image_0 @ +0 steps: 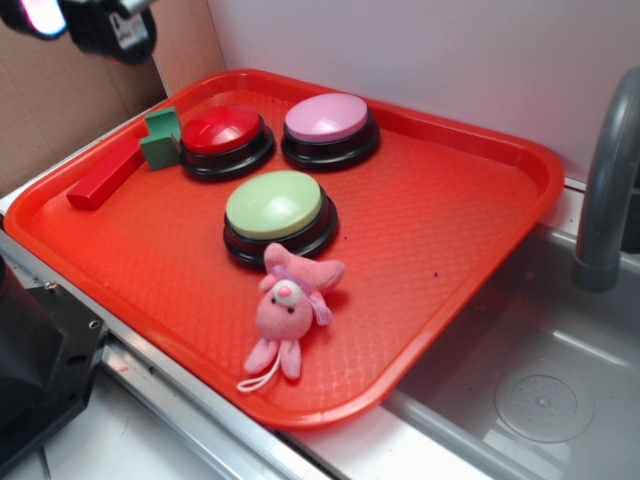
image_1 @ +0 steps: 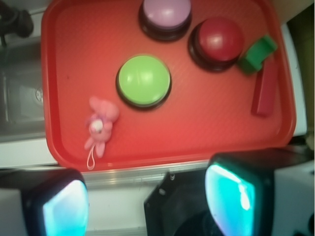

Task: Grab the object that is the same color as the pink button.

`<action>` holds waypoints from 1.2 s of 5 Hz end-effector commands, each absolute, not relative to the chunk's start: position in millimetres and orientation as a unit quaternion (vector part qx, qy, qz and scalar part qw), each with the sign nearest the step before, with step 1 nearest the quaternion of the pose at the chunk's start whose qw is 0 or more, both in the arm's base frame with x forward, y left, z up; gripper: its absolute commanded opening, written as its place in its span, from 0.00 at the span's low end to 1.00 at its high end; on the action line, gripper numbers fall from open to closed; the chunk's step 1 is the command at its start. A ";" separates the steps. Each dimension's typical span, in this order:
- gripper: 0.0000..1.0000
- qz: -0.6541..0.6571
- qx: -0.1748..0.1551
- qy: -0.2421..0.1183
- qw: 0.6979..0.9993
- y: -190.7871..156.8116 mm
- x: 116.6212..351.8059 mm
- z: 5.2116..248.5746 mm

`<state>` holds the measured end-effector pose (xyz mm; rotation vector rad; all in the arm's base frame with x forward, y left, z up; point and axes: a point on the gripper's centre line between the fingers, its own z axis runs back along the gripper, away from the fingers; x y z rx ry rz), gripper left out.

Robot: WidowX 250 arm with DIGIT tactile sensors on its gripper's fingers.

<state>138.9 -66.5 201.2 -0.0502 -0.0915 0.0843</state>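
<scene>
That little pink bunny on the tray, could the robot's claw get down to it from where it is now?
Probably yes. The pink bunny lies uncovered on the red tray, and the gripper, held high and open, has nothing beneath blocking it.

We see a toy kitchen: a grey sink with faucet beside the red tray (plain white wall behind).

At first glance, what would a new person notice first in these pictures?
The bright red tray fills the scene, with three big dome buttons grouped at its far side: the red button, the pink button and the green button in front of them. Right against the green button's near side lies the small pink plush bunny. The gripper hangs open off the tray's near edge.
</scene>
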 end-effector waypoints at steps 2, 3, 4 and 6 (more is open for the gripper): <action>1.00 0.127 -0.106 -0.086 0.983 -122.7 148.7 98.5; 1.00 0.153 -0.102 -0.088 0.979 -129.6 153.8 76.0; 1.00 0.172 -0.094 -0.087 0.977 -134.2 159.2 57.1; 1.00 0.186 -0.063 -0.097 0.976 -142.2 168.7 40.4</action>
